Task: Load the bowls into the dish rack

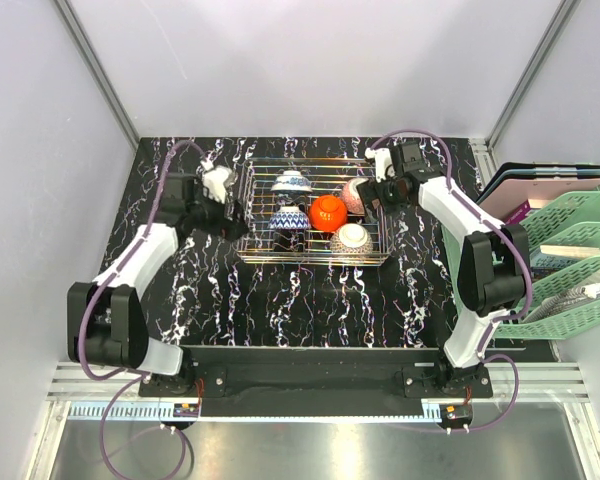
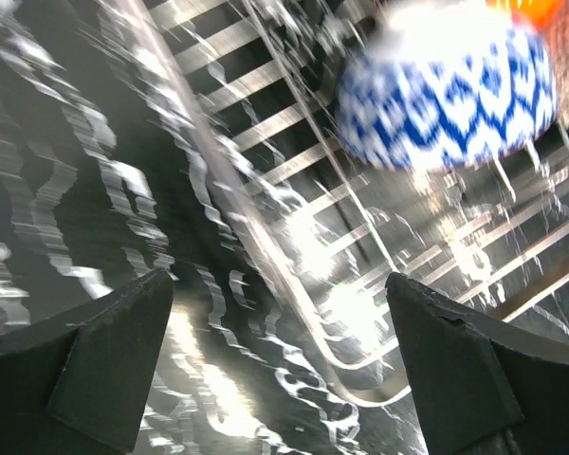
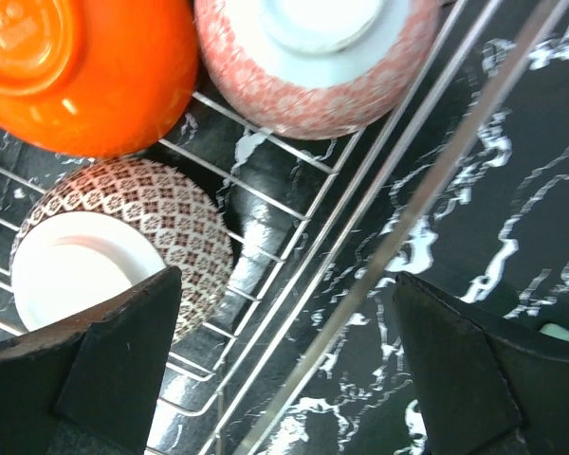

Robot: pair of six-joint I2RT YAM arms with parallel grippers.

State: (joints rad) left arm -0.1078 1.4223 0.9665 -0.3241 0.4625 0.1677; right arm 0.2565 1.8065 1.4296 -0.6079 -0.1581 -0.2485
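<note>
Bowls (image 1: 327,211), five in all, lie inside the dish rack (image 1: 315,259) at upper centre of the top view. The left gripper (image 2: 284,370) at the rack's left rim and the right gripper (image 3: 284,370) at its right rim both gape wide, holding nothing.

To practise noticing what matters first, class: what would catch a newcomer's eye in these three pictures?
The bright orange bowl stands out, upside down in the middle of the wire dish rack, with blue-and-white bowls to its left and reddish patterned bowls to its right. The rack sits in the middle of the black marbled table, with the left fingers spread open at one end and the right fingers open at the other.
</note>
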